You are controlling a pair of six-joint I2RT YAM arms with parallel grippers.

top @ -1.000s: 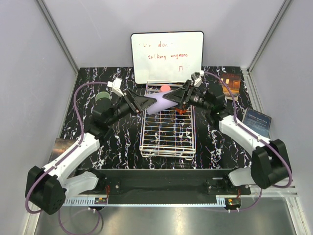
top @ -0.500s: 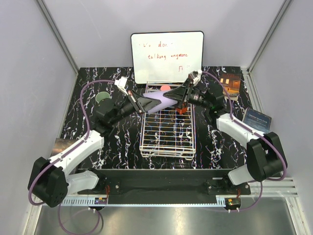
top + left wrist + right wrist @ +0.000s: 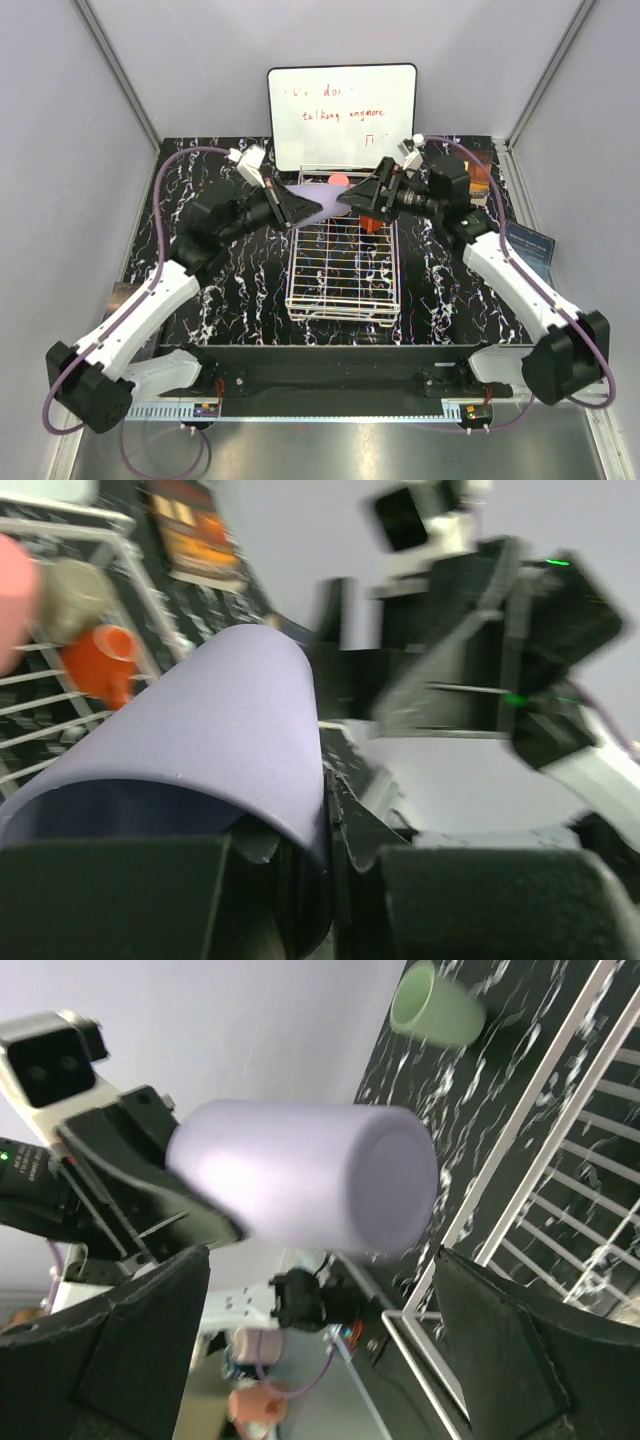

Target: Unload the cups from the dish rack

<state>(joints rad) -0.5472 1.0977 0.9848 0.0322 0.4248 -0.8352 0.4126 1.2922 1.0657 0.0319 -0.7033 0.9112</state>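
My left gripper (image 3: pixel 316 206) is shut on the rim of the lavender cup (image 3: pixel 312 191), which it holds on its side above the far left corner of the dish rack (image 3: pixel 293 290). In the left wrist view one finger sits inside the lavender cup (image 3: pixel 200 730) and one outside. My right gripper (image 3: pixel 350 200) stands open just beyond the cup's base. The lavender cup (image 3: pixel 310 1185) floats ahead of its spread fingers (image 3: pixel 520 1350), apart from them. Pink (image 3: pixel 15 590), beige-grey (image 3: pixel 75 595) and orange (image 3: pixel 105 660) cups sit at the rack's far end. A pale green cup (image 3: pixel 435 1005) stands on the table.
A whiteboard (image 3: pixel 342 115) leans against the back wall behind the rack. Two printed boxes lie at the right, one far (image 3: pixel 478 170) and one nearer (image 3: pixel 527 245). Grey walls close in the black marbled table (image 3: pixel 250 290) on both sides.
The right gripper opened and let go of the lavender cup while the left gripper shut on its rim. Both grippers stayed nearly in place.
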